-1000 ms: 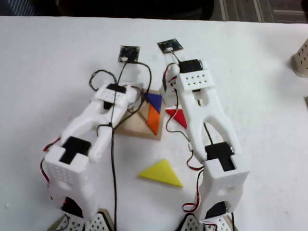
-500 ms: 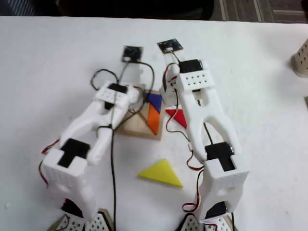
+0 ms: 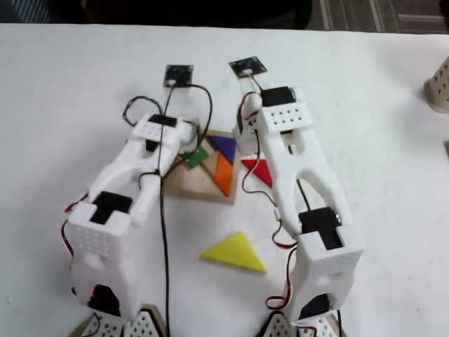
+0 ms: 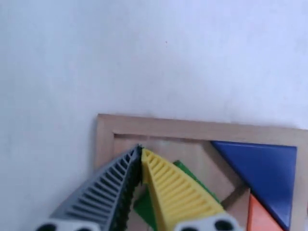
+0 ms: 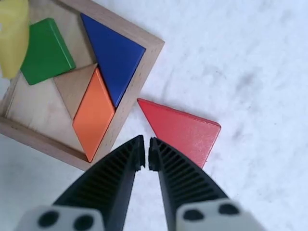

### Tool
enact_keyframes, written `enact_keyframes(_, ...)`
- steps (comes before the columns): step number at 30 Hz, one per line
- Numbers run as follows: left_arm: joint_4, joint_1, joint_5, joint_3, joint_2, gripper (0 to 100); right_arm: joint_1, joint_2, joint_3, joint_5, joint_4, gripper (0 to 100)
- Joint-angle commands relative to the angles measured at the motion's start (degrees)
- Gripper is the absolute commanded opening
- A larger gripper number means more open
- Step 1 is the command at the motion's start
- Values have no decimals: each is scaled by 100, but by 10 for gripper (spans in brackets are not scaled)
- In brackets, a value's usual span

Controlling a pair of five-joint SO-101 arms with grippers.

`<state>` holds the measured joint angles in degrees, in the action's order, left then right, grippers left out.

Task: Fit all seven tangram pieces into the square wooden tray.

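The square wooden tray (image 3: 186,184) lies between my two arms. In it are a blue triangle (image 5: 113,50), an orange parallelogram (image 5: 94,115) and a green square (image 5: 45,50). My left gripper (image 4: 140,153) is shut with nothing in it, its tip low over the tray's corner, and the green square (image 4: 188,174) lies just under its fingers. A red triangle (image 5: 185,130) lies flat on the table right beside the tray. My right gripper (image 5: 146,154) is shut and hangs over the table beside that triangle's edge. A yellow triangle (image 3: 235,251) lies on the table nearer the arm bases.
Black cables loop from the left arm (image 3: 133,179) across the tray's near-left side. A beige perforated object (image 3: 438,84) stands at the table's far right edge. White table stretches free to the left and right of the arms.
My left arm has swung to the left off the tray's middle, and the green square now shows in the tray. The right arm has kept still.
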<state>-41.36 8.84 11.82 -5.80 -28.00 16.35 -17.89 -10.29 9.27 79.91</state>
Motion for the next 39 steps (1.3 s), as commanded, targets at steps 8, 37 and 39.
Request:
enact_keyframes(8,-202,22,-9,431,224,22,-48,48,-255,-26,-75,17)
enact_keyframes(37,-484,374,-18,-404,523,22,-48,48,-246,-26,-75,17)
enact_keyframes(39,-484,374,-18,-237,426,22,-48,48,-246,-26,-75,17)
